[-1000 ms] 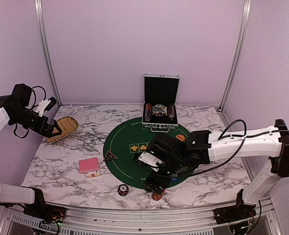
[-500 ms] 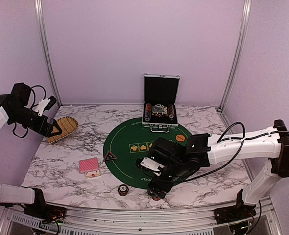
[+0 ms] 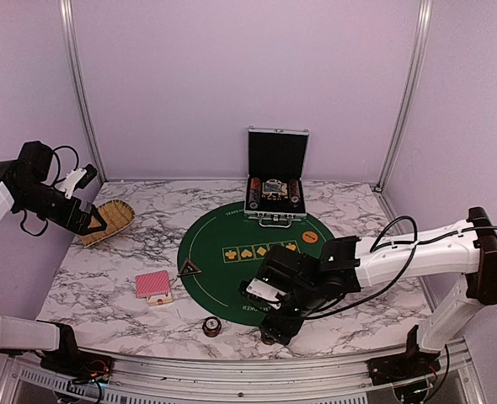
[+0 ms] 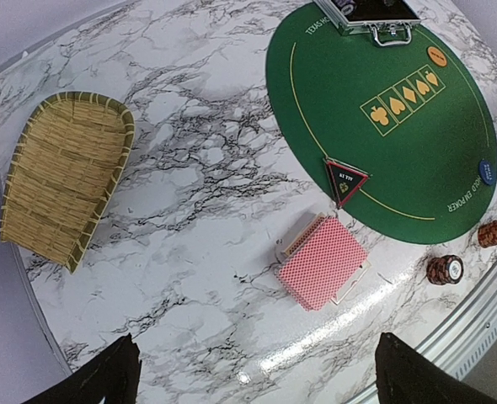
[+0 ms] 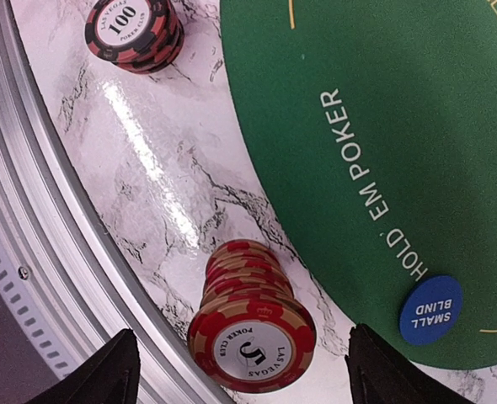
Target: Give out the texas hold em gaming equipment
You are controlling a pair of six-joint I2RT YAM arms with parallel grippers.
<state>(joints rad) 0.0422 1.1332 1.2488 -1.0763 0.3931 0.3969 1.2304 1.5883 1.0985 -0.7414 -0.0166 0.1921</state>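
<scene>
**While right gripper (image 3: 275, 328) straddles chip stack (image 5: 253, 337), left gripper (image 4: 261, 379) hangs wide**

From above: right gripper low at the green mat's (image 3: 223, 282) near edge, red-backed cards (image 3: 153, 284) left on the marble surface (image 3: 105, 286). Left wrist: fingers far apart, nothing between them. Right wrist: fingers spread either side of the reddish stack, not touching; blue disc (image 5: 430, 310) on the mat.

Green felt mat (image 5: 383, 101) reads "HOLD'EM POKER" along its rim; blue disc (image 5: 430, 310) on it, "SMALL BLIND"; red-and-white chip stack (image 5: 251, 337), "5" and "LAS VEGAS POKER CLUB"; darker chip stack (image 5: 135, 34), "100"; triangular token (image 4: 345, 179), "ALL IN".
</scene>
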